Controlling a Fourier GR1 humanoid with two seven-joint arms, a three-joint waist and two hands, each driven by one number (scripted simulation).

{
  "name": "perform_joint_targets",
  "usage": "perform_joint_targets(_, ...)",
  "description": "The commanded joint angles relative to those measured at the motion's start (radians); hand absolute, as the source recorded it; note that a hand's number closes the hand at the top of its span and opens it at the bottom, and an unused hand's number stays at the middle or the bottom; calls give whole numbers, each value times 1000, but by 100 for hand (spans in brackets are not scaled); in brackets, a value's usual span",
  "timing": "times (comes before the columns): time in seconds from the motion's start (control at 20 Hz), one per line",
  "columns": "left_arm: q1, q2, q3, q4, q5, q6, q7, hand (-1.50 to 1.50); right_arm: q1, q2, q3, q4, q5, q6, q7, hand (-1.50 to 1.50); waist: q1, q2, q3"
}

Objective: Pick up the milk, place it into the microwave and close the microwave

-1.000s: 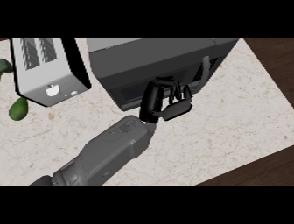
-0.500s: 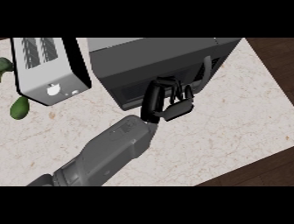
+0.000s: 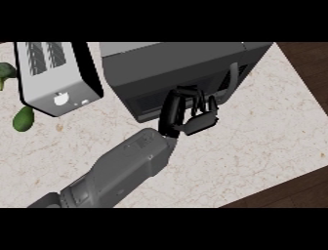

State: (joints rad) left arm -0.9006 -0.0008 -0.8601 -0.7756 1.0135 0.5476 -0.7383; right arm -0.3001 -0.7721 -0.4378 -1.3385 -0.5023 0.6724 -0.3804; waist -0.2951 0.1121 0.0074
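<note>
The dark grey microwave (image 3: 174, 63) stands at the back of the counter, and its door (image 3: 153, 100) with a long black handle (image 3: 232, 83) lies flat against the body. My left hand (image 3: 188, 116) rests against the lower front of that door, left of the handle, with its fingers curled and nothing in them. The grey forearm (image 3: 124, 171) comes in from the lower left. No milk carton shows anywhere. My right hand is out of the picture.
A silver toaster (image 3: 55, 73) stands just left of the microwave. Further left lie a broccoli floret (image 3: 0, 73) and a small green fruit (image 3: 24, 118). The pale stone counter (image 3: 268, 141) ends at the right and lower right, with dark wooden floor (image 3: 318, 73) beyond.
</note>
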Motion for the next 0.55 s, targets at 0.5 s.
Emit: perform_joint_targets(0.5, -105, 1, 31, 85, 68, -15, 9, 150, -57, -51, -15, 83, -43, 57, 4, -150, 0, 8, -2)
